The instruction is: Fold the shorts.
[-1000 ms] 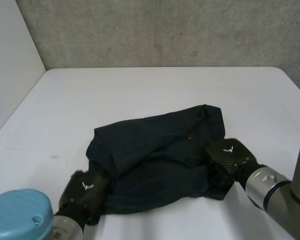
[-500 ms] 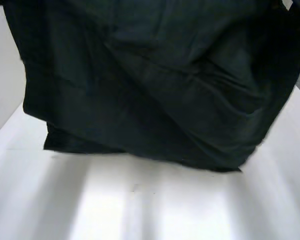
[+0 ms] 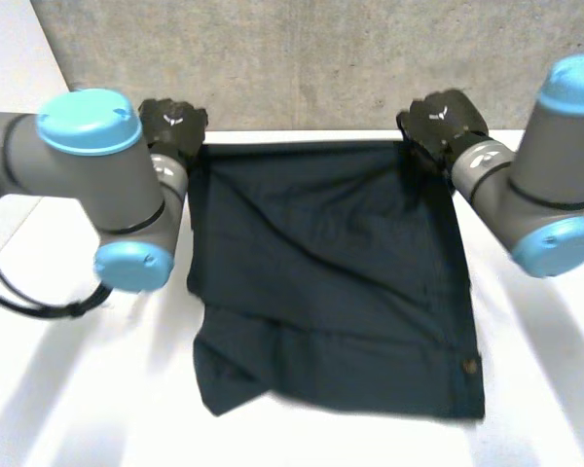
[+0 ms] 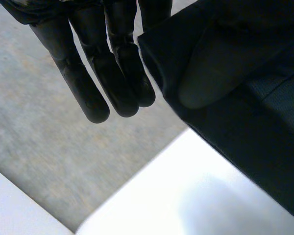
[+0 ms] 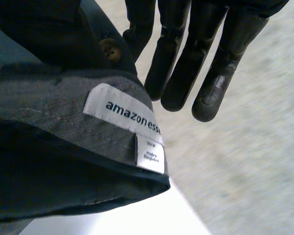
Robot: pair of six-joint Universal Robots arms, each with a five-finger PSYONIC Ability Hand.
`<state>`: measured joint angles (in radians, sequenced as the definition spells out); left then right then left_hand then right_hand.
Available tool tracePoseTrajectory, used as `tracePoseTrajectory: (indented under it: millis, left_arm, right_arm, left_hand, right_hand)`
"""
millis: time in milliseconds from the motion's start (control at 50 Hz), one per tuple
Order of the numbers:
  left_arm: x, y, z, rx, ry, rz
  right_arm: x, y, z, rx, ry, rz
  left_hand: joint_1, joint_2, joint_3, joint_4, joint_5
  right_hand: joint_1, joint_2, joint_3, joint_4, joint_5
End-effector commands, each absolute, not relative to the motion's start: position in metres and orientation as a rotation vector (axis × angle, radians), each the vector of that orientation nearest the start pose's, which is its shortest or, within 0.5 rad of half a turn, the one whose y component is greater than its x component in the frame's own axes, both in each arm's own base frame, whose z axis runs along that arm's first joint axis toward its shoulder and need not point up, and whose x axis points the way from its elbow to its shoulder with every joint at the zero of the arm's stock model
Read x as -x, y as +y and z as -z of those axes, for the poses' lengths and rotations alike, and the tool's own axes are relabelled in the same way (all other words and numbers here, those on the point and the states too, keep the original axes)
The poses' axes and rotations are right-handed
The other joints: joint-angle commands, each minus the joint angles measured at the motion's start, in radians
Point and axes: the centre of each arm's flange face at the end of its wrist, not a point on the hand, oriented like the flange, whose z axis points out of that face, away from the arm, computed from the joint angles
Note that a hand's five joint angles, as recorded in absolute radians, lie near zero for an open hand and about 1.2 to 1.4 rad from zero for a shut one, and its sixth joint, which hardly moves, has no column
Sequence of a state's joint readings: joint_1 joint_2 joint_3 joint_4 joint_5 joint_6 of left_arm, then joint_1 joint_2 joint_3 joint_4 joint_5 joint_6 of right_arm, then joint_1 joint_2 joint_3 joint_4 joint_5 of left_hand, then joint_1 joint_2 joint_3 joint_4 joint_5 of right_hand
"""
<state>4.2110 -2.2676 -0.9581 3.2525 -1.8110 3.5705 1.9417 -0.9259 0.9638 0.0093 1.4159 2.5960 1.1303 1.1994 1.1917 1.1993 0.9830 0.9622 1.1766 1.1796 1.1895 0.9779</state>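
Dark navy shorts (image 3: 331,282) held stretched between both hands over the far side of the white table (image 3: 68,389).
The top edge runs straight from the left hand (image 3: 172,126) to the right hand (image 3: 438,122), each at one far corner. The cloth spreads toward the near side and its rumpled lower edge ends there, so the long axis looks far-to-near. Left wrist view: straight fingers (image 4: 103,58), corner of the shorts (image 4: 245,98) pinched beside them. Right wrist view: straight fingers (image 5: 186,58), thumb side clamps the grey-lined waistband. The white label (image 5: 125,115) reads "amazon esse"; the small tag under it is unreadable. A brown button (image 5: 110,49) sits by the fingers. The fabric is a smooth, creased weave. Another button (image 3: 470,366) is at the near right corner.
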Motion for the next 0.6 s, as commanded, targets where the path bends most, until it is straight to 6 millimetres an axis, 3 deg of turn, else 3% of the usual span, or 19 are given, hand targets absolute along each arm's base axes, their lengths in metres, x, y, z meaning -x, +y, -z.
tracePoseTrajectory:
  millis: [20, 40, 120, 160, 240, 300, 380, 460, 480, 540, 600]
  left_arm:
    - [0.335, -0.399, -0.245, -0.572, 1.803, 2.379]
    - [0.336, -0.399, -0.245, -0.569, 1.798, 2.387]
    - [0.343, -0.387, -0.239, -0.594, 1.826, 2.374]
    - [0.343, -0.373, -0.246, -0.621, 1.843, 2.363]
    - [0.327, -0.348, -0.244, -0.664, 1.911, 2.287]
    - [0.316, -0.33, -0.242, -0.693, 1.95, 2.242]
    - [0.3, -0.296, -0.235, -0.738, 2.036, 2.159]
    - [0.284, -0.252, -0.215, -0.796, 2.195, 2.031]
    - [0.28, -0.232, -0.208, -0.82, 2.264, 1.982]
    - [0.276, -0.194, -0.192, -0.877, 2.405, 1.881]
    - [0.275, -0.17, -0.177, -0.913, 2.513, 1.785]
  right_arm:
    - [-0.317, -0.402, -0.238, 0.981, 1.648, 2.579]
    - [-0.318, -0.402, -0.235, 0.994, 1.652, 2.568]
    - [-0.316, -0.394, -0.227, 1.021, 1.735, 2.477]
    - [-0.309, -0.383, -0.234, 1.026, 1.799, 2.424]
    - [-0.296, -0.355, -0.25, 1.038, 1.885, 2.316]
    - [-0.286, -0.333, -0.251, 1.048, 1.962, 2.218]
    - [-0.274, -0.305, -0.24, 1.111, 2.084, 2.04]
    - [-0.254, -0.276, -0.228, 1.168, 2.213, 1.806]
    - [-0.249, -0.27, -0.225, 1.176, 2.234, 1.759]
    - [-0.235, -0.254, -0.212, 1.176, 2.303, 1.607]
    - [-0.224, -0.24, -0.2, 1.163, 2.326, 1.534]
  left_hand:
    - [-0.956, -1.025, -1.017, -1.025, -0.983]
    - [-0.85, -0.92, -0.912, -0.919, -0.878]
    - [-0.956, -1.025, -1.017, -1.025, -0.983]
    - [-0.956, -1.025, -1.017, -1.025, -0.983]
    - [-0.956, -1.025, -1.017, -1.025, -0.983]
    - [-0.956, -1.025, -1.017, -1.025, -0.983]
    - [-0.943, -1.012, -1.005, -1.012, -0.97]
    - [-0.911, -0.98, -0.972, -0.98, -0.938]
    - [-0.879, -0.948, -0.94, -0.948, -0.906]
    - [-0.727, -0.796, -0.788, -0.796, -0.754]
    - [-0.694, -0.763, -0.755, -0.763, -0.721]
  right_hand:
    - [-0.788, -1.002, -1.005, -1.015, -0.978]
    - [-0.788, -1.002, -1.005, -1.015, -0.978]
    - [-0.788, -1.002, -1.005, -1.015, -0.978]
    - [-0.788, -1.002, -1.005, -1.015, -0.978]
    - [-0.788, -1.002, -1.005, -1.015, -0.978]
    - [-0.788, -1.002, -1.005, -1.015, -0.978]
    - [-0.788, -1.002, -1.005, -1.015, -0.978]
    - [-0.788, -1.002, -1.005, -1.015, -0.978]
    - [-0.788, -1.002, -1.005, -1.015, -0.978]
    - [-0.678, -0.892, -0.895, -0.905, -0.868]
    - [-0.619, -0.834, -0.837, -0.846, -0.809]
